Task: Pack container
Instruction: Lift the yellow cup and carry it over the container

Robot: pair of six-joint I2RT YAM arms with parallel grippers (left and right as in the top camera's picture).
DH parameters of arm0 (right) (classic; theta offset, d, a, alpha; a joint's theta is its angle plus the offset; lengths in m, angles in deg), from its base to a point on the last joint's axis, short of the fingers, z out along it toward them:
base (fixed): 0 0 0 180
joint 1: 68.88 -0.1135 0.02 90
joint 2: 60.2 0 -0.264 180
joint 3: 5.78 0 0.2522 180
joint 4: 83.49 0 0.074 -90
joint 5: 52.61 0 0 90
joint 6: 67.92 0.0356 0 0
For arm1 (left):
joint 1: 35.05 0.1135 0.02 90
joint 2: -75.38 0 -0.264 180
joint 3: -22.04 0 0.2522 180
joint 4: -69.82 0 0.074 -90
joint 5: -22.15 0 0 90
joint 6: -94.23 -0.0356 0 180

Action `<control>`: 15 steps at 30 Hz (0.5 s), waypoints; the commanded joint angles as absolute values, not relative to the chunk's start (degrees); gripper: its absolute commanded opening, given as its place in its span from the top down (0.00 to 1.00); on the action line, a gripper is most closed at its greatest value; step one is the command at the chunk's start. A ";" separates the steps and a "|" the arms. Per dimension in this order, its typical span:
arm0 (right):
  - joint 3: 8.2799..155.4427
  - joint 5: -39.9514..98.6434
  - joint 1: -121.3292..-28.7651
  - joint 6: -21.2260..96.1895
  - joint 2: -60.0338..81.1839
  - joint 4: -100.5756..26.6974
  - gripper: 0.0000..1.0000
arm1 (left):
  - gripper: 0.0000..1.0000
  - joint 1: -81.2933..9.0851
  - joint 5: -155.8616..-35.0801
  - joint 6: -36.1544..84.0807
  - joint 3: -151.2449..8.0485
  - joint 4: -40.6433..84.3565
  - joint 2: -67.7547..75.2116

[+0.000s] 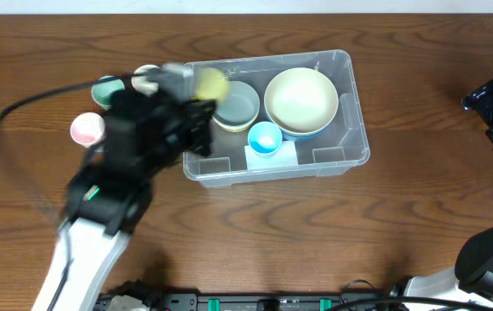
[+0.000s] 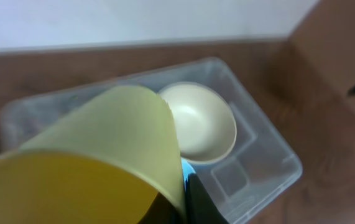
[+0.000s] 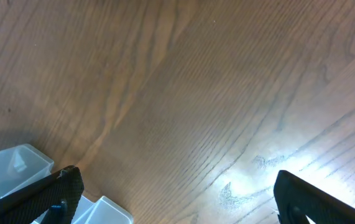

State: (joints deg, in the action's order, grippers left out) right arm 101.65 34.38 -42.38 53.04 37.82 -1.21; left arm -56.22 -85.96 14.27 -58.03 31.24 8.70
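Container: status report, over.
Left gripper shut on yellow cup, above container left end. Right gripper open, empty, off to the right. Container holds cream bowl, grey bowl, blue cup. Grey bowl well beneath the cup.

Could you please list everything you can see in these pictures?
container: one, clear, table centre
cream bowl: one, cream, container's right end, stacked in the blue bowl
blue bowl: one, blue, under the cream bowl
grey bowl: one, grey, container's middle, on a pale bowl
pale bowl: one, cream, under the grey bowl
blue cup: one, light blue, container's front
yellow cup: one, yellow, held at the container's left end
teal cup, pink cup, white cup: one each, table, left of the container
table: one, brown wood
left gripper: shut on the yellow cup
right gripper: open, over the table
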 commanded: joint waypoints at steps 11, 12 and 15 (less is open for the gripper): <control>101.72 34.56 -41.94 52.69 37.43 -1.13 0.01 | 0.94 -64.97 -86.84 13.68 -58.35 34.89 -14.77; 101.72 34.56 -41.94 52.67 37.43 -1.15 0.01 | 0.94 -65.29 -86.84 13.68 -58.35 34.98 -15.28; 101.72 34.56 -41.88 52.69 37.43 -1.15 0.01 | 0.94 -65.75 -86.66 13.66 -58.35 34.98 -15.45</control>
